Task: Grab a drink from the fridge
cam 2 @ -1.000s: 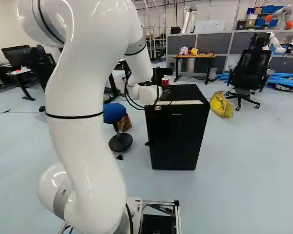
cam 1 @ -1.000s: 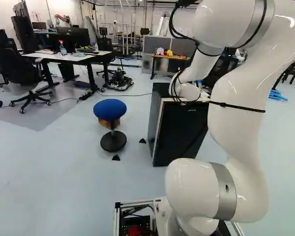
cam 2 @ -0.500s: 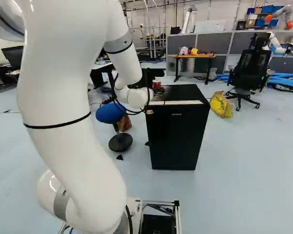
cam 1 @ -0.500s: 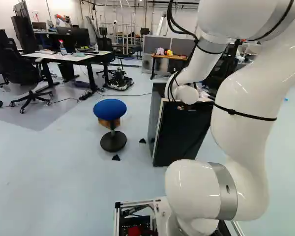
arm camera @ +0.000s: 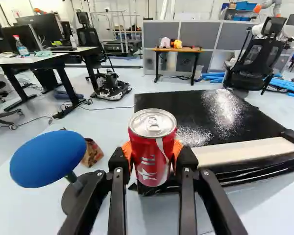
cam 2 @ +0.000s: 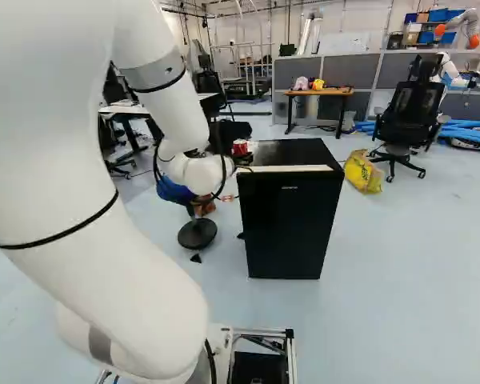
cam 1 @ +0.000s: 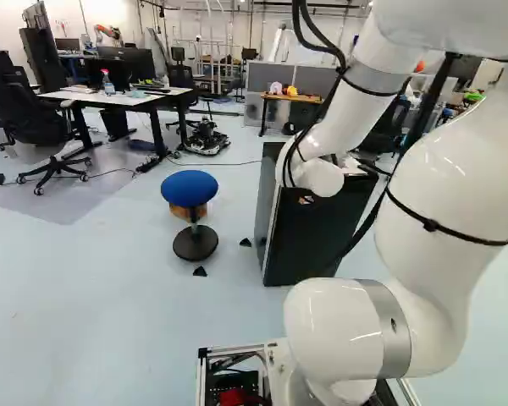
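Both base views cut off the white arm [cam 1: 449, 178] — in the left one it hides some of the fridge [cam 2: 292, 224], in the right some of the blue stool [cam 2: 173, 191] — and the red drink can [arm camera: 151, 152] partly covers the orange pads [arm camera: 127, 151].

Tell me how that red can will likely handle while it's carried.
The red can looks thin-walled metal: probably stiff, though a hard squeeze might dent it. Its top appears sealed, so it may be full and fairly heavy. Its smooth, round side could slip or roll if released.
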`<state>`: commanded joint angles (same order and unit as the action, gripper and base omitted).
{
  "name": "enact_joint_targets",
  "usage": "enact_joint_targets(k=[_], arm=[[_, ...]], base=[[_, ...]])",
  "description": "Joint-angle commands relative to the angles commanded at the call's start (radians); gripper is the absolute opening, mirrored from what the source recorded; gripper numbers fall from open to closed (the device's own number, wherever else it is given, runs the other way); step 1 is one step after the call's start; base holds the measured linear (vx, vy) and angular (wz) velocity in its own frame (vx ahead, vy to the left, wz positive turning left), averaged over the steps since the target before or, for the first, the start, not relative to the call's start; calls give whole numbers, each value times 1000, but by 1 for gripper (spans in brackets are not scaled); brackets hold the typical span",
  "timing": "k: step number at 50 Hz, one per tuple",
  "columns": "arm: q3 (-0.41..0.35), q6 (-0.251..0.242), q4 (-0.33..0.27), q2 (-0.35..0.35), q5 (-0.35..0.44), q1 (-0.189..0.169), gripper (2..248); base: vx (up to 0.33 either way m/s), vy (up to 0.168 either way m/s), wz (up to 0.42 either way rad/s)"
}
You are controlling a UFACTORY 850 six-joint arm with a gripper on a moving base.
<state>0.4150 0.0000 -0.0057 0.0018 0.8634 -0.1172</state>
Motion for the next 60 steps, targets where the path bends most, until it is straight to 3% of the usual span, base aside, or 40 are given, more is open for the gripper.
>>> enact_joint_targets(k=[30, 60], arm=[[-207, 0, 4, 176, 6, 74, 99], [-313, 0, 5, 265, 9, 112, 99]], base=[[0, 0, 0], [0, 0, 0]])
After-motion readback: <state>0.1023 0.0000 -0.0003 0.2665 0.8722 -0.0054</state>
